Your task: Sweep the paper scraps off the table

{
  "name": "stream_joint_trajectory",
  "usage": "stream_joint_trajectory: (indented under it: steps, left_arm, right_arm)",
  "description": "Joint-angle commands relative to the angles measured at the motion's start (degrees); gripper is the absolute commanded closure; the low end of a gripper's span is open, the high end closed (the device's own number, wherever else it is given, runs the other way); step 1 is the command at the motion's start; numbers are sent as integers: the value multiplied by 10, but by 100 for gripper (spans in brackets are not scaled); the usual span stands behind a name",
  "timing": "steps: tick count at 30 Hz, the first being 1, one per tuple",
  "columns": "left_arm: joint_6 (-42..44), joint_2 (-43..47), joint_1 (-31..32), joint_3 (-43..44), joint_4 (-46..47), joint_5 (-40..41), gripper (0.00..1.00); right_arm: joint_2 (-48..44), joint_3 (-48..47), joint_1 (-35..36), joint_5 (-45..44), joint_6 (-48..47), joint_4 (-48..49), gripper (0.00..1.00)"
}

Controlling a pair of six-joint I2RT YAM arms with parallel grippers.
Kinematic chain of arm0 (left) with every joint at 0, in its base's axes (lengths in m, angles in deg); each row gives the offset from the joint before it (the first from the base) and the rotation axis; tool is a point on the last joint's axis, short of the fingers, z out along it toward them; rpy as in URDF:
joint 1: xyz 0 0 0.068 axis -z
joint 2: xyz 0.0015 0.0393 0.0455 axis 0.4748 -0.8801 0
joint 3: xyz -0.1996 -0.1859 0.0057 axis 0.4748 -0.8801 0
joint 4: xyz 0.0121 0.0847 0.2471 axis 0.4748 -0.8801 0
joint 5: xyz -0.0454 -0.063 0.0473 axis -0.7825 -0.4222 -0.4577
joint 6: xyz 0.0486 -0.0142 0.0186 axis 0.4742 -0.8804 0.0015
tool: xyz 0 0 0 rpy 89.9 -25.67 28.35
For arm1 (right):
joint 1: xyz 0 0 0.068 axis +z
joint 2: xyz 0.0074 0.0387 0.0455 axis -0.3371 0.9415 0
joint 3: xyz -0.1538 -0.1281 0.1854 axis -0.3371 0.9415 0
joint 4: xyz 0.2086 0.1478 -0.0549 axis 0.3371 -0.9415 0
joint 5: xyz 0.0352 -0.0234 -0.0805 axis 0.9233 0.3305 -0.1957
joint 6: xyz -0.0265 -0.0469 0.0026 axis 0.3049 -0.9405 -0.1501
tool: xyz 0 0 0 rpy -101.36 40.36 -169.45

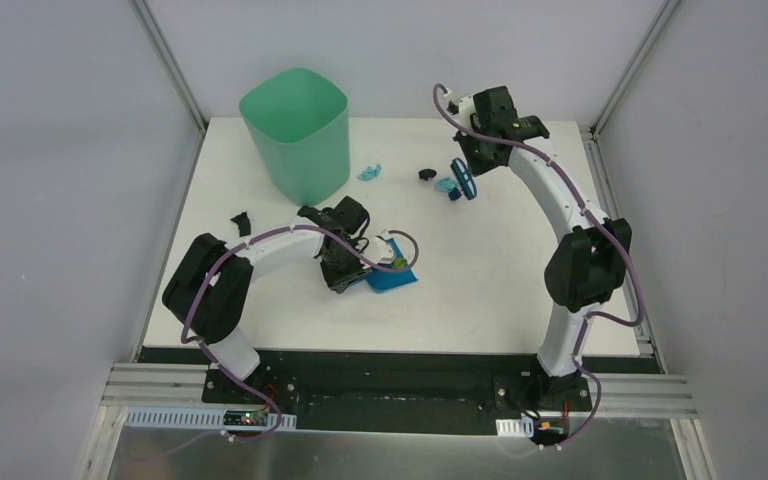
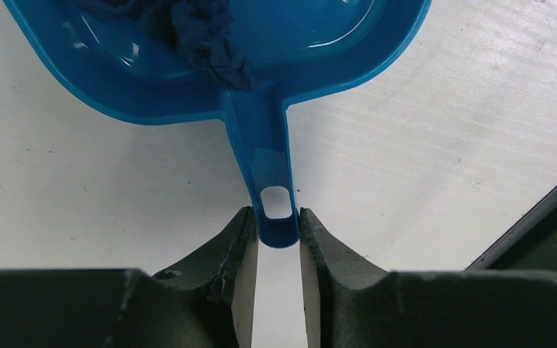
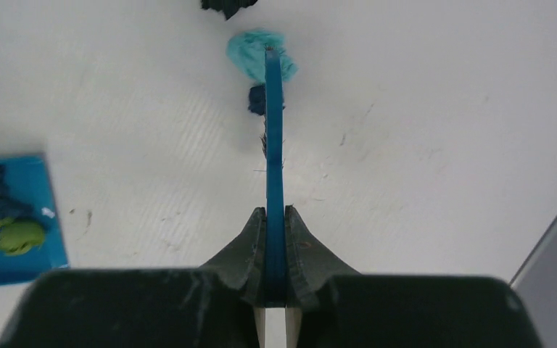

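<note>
My left gripper [image 2: 278, 232] is closing on the handle tip of the blue dustpan [image 2: 261, 43] [image 1: 392, 280], which lies flat on the white table [image 1: 490, 290] in front of the left arm. Dark blue scraps [image 2: 207, 36] and an olive green one [image 1: 398, 262] lie in the pan. My right gripper [image 3: 275, 217] is shut on the blue hand brush [image 3: 274, 159], held edge-on at the far middle of the table [image 1: 466, 181]. The brush tip is in the air above a light blue scrap [image 3: 250, 56] and a dark blue scrap [image 3: 257, 100]. A black scrap [image 1: 426, 174] lies just left of the brush.
A mint-green bin [image 1: 295, 140] stands at the far left. Another light blue scrap [image 1: 369, 172] lies right of the bin, and a black scrap [image 1: 242, 222] lies near the left edge. The dustpan's corner also shows in the right wrist view [image 3: 14, 181].
</note>
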Motion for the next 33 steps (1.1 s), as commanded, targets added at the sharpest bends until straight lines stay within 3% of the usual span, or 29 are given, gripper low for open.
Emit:
stream_joint_trajectory:
  steps: [1,11,19,25,33]
  left_arm:
    - [2,10,-1,29,-18,-18,77]
    - [-40,-17,-1,121,-136,-3,85]
    - [-69,-71,-1,164,-150,-1,91]
    - [-88,-103,-8,186,-151,7,92]
    - [-92,-111,-10,193,-148,-1,93]
  right_arm:
    - [20,-26,-14,-75,-50,74,100]
    - [123,-113,-28,-102,-166,107,100]
    - [214,-179,-13,-65,-219,52,100]
    - [211,-164,24,-36,-239,-1,100]
    - [119,-64,77,-12,-144,-34,100]
